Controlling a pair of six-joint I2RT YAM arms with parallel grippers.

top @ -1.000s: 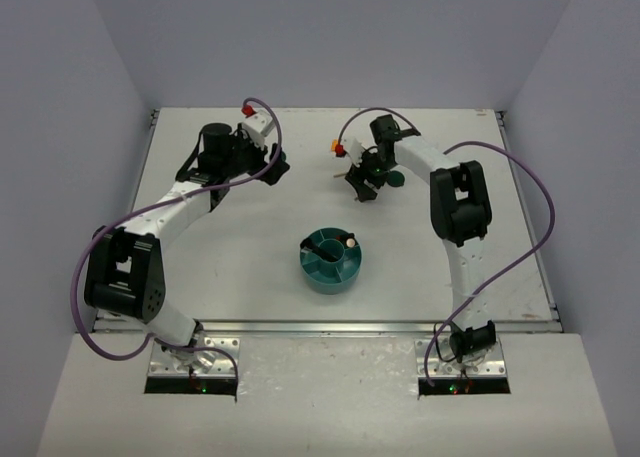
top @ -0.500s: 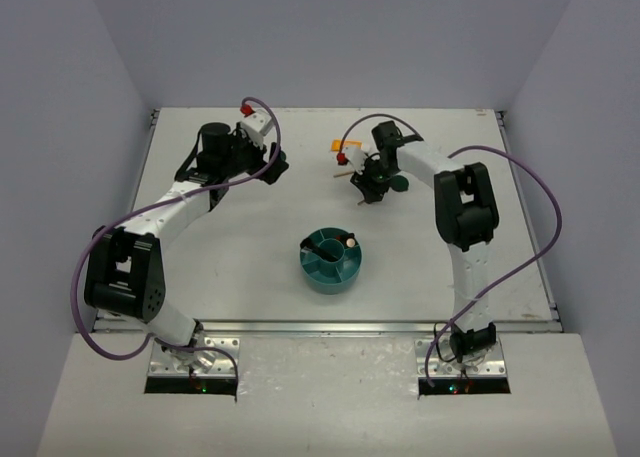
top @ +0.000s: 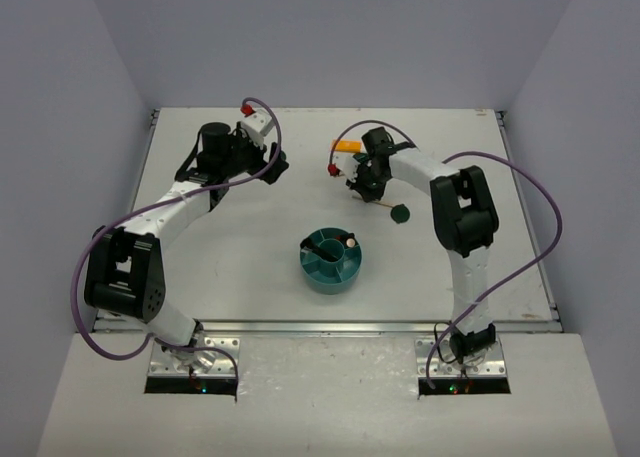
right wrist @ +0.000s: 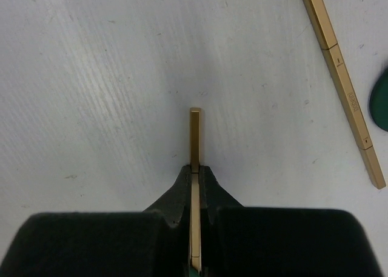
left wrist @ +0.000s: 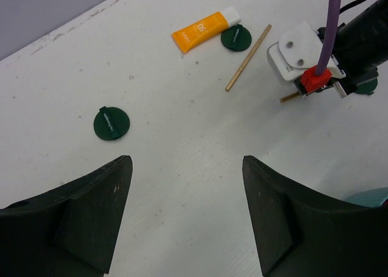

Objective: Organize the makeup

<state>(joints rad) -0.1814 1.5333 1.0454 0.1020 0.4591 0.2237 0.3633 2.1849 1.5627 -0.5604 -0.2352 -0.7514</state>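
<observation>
My right gripper (right wrist: 194,168) is shut on a thin gold stick (right wrist: 194,134) whose tip points out over the white table. In the top view this right gripper (top: 366,184) is at the back middle, and a dark green round piece (top: 400,214) lies just to its front right. A second gold stick (right wrist: 342,83) lies loose to the right. My left gripper (left wrist: 185,162) hangs open over bare table, with a dark green compact (left wrist: 111,123) ahead of it. Farther off lie an orange-and-white packet (left wrist: 203,30), another compact (left wrist: 236,37) and a gold stick (left wrist: 248,57).
The teal round divided bowl (top: 333,260) stands in the middle of the table, with a dark brush (top: 348,242) in one compartment. Purple cables loop from both wrists. The table's back edge (top: 320,109) meets the grey walls.
The right gripper has gone from open to shut on the gold stick and shifted slightly toward the front. The green round piece now shows farther toward the front right. The left arm has not moved.
</observation>
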